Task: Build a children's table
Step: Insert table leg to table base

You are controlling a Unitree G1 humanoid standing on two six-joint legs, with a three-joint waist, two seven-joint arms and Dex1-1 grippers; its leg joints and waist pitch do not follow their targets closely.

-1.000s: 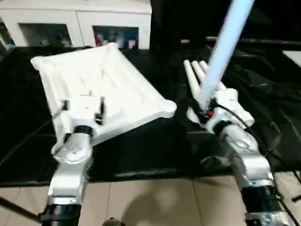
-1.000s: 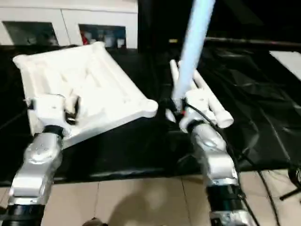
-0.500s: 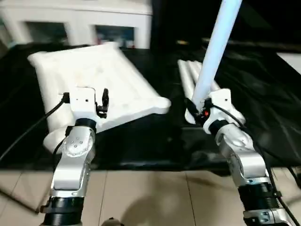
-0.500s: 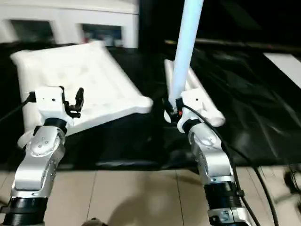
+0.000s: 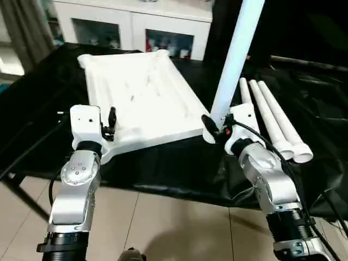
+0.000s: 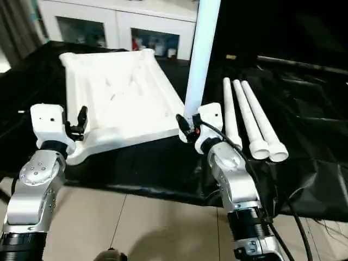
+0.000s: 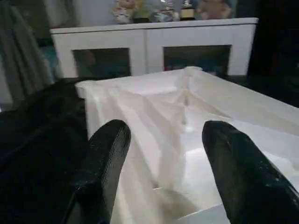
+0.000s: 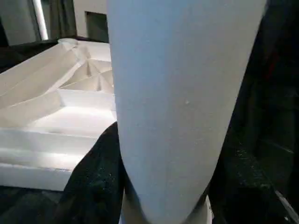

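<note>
Three smooth tubular legs (image 5: pixel 272 117) lying, fourth leg (image 5: pixel 235 57) clenched upright in right fingers (image 8: pixel 93 182), left fingers (image 7: pixel 105 163) spread, ribbed tabletop (image 5: pixel 141 100)

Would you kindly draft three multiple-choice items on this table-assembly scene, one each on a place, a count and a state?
1. Where do the spare legs lie?
A. on the black cover, right of the tabletop
B. inside the cabinet
C. on the floor

2. How many legs lie there?
A. one
B. three
C. five

3. What is the right gripper doing?
A. hanging open and empty
B. holding a leg upright
C. pressing on the tabletop

Key: 1 A, they rest beside the tabletop; 2 B, three tubes lie side by side; 3 B, the fingers clamp the standing leg's lower end.
</note>
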